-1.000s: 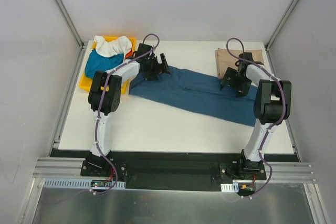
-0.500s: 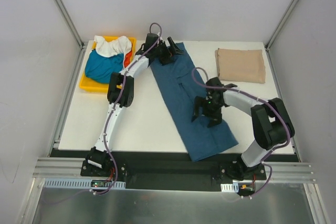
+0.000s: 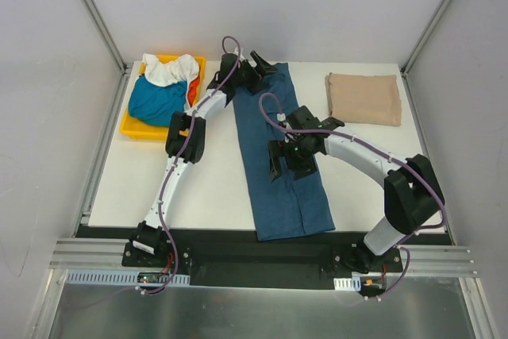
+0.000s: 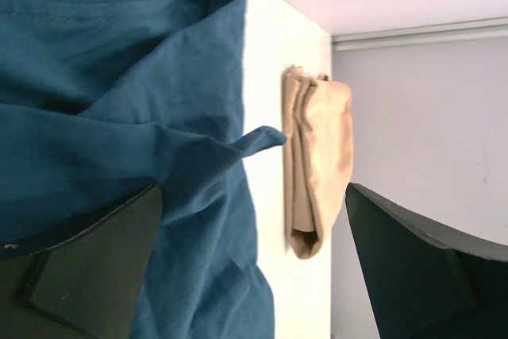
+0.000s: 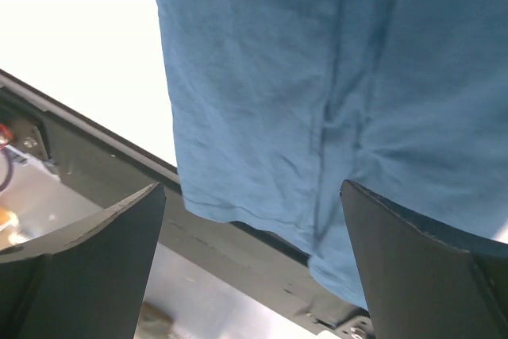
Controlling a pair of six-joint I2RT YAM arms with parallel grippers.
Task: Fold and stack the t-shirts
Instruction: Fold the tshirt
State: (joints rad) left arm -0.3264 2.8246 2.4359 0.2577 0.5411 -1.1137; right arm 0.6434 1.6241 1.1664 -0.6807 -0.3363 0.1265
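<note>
- Beige t-shirt [image 3: 363, 98]: folded, far right of the table [image 3: 198, 188].
- Navy t-shirt [image 3: 292, 196]: long strip down the centre; cross-folds remain, I judge.
- My left gripper [image 3: 258, 69] and right gripper [image 3: 278, 166] over it: fingers spread, pinching nothing.
- Other t-shirts [image 3: 155, 101]: heaped in the yellow tray [image 3: 131, 126], unfolded.

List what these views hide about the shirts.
- Top view: orange-red shirt mostly buried under white shirt and teal shirt in the tray.
- Top view: right gripper covers the middle of the blue shirt.
- Right wrist view: its collar end is cut off by the frame's top edge.
</note>
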